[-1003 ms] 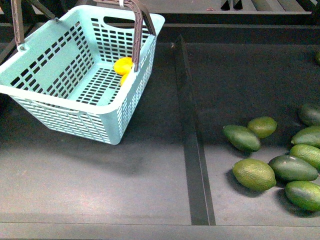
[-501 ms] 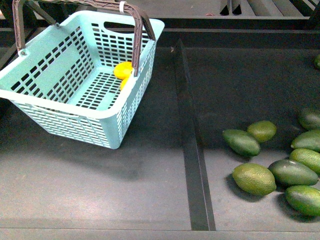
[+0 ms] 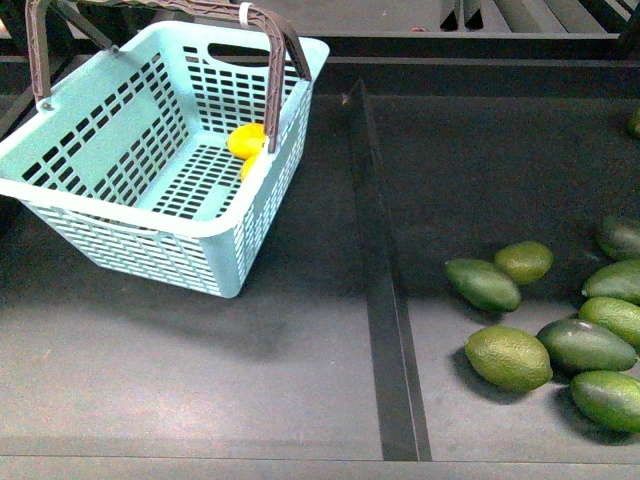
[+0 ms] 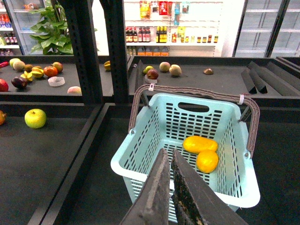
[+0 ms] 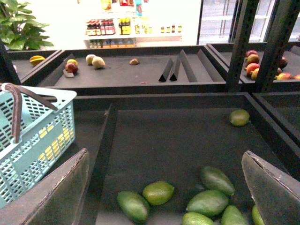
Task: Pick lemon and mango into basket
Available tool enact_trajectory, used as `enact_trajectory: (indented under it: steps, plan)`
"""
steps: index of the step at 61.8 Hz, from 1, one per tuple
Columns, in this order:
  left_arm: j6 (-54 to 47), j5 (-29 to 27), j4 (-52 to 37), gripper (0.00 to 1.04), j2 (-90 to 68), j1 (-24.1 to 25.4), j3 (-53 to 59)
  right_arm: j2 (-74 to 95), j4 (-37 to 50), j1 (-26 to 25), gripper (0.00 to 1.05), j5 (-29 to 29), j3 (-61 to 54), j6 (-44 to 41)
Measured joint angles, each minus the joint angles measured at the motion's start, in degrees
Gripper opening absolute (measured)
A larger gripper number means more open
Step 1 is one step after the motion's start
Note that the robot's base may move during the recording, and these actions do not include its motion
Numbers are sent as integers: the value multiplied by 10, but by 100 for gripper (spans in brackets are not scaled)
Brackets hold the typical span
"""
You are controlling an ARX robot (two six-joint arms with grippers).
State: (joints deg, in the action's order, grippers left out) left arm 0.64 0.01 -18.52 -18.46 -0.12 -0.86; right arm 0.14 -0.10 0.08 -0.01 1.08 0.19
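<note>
Mango (image 4: 200, 143) & lemon (image 4: 207, 161) prob both in basket (image 4: 140, 161), ahead of pinched-together empty left gripper (image 4: 169, 157); right gripper (image 5: 164, 187) wide apart, empty.

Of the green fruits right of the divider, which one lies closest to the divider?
The dark green fruit at the left end of the group; a paler, rounder one touches its far side, and the other green fruits all lie further right of the divider.

front: high, looking down | wrists: low, forward | shared: basket (image 3: 200, 215)
</note>
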Motion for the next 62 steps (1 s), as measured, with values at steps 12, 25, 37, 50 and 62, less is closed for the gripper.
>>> enact_trajectory:
  steps: [12, 25, 37, 50, 62]
  plan:
    - [0, 0, 44, 3, 44, 0, 0, 0, 0, 0, 96, 0, 0, 0]
    - [0, 0, 82, 3, 81, 0, 0, 0, 0, 0, 96, 0, 0, 0]
    - [0, 0, 184, 3, 180, 0, 0, 0, 0, 0, 96, 0, 0, 0]
    - [0, 0, 184, 3, 181, 0, 0, 0, 0, 0, 96, 0, 0, 0]
    - [0, 0, 184, 3, 181, 0, 0, 0, 0, 0, 96, 0, 0, 0]
